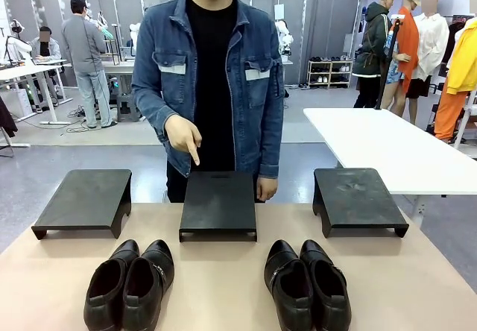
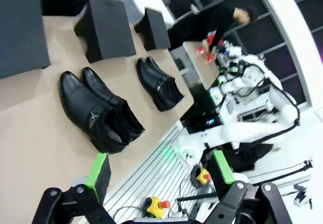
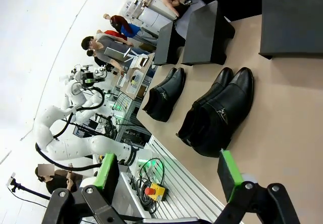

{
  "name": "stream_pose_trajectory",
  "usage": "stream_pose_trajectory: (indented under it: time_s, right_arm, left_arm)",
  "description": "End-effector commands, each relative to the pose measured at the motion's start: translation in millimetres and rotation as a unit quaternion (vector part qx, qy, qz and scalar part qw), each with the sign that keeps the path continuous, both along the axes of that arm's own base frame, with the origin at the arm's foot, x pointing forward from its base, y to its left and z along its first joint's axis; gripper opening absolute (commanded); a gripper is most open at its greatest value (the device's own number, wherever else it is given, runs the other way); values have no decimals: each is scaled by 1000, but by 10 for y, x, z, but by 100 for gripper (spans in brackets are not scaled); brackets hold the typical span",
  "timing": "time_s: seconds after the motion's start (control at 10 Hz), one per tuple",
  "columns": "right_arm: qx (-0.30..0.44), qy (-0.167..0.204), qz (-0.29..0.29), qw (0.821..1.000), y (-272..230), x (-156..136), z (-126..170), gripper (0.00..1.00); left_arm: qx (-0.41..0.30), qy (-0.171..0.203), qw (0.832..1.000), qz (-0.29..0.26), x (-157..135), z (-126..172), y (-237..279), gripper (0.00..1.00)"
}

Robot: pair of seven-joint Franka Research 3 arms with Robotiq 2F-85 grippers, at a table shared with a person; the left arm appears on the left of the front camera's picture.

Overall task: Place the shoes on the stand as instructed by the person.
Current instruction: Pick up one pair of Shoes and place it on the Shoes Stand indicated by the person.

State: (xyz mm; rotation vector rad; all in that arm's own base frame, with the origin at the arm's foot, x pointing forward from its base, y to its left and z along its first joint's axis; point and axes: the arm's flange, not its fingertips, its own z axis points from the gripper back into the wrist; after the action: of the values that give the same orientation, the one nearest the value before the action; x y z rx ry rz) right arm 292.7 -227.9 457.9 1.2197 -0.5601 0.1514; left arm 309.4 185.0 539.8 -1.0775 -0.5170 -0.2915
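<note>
I read the table [image 1: 223,305] as a clock face, with twelve at the far edge where the person [image 1: 212,70] stands and six on my side. Three black stands sit along the far half: the left stand [image 1: 83,197] at ten o'clock, the middle stand [image 1: 218,203] at twelve and the right stand [image 1: 358,197] at two.

The left pair of shoes [image 1: 128,285] lies at seven o'clock and the right pair of shoes [image 1: 307,285] at five. In each pair the two shoes sit side by side and touching, with toes aimed at twelve. Both pairs rest on the table itself, on my side of the stands and well apart from each other.

The person's pointing hand [image 1: 182,136] is held above the far edge of the middle stand, index finger aimed down at its top. The person's other hand [image 1: 266,188] hangs just behind that stand's far corner, toward one o'clock.

My left hand [image 2: 160,171] is released, its green-padded fingers [image 2: 98,169] spread wide and grasping nothing. In its wrist view it hangs over the near edge of the table, with the left pair lying beyond the tips toward twelve. My right hand [image 3: 169,176] is released as well, fingers [image 3: 229,176] wide apart and holding nothing, and the right pair lies just past its tips on the table.
</note>
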Motion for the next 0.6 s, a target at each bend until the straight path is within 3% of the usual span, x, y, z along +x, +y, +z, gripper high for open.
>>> stream_pose_trajectory:
  time_s: [0.0, 0.2, 0.4, 0.5]
  right_arm:
    - [5, -2, 0, 1000, -10, -8, 14, 100]
    - [5, -2, 0, 1000, -10, -8, 14, 100]
    - [5, -2, 0, 1000, -10, -8, 14, 100]
    - [5, -2, 0, 1000, -10, -8, 14, 100]
  left_arm:
    - [48, 35, 997, -49, 67, 508, -666, 100]
    - [153, 103, 981, -53, 150, 790, -1468, 100]
    - [259, 136, 956, -26, 157, 904, -2119, 100]
    - [312, 128, 941, -13, 132, 880, -2427, 100]
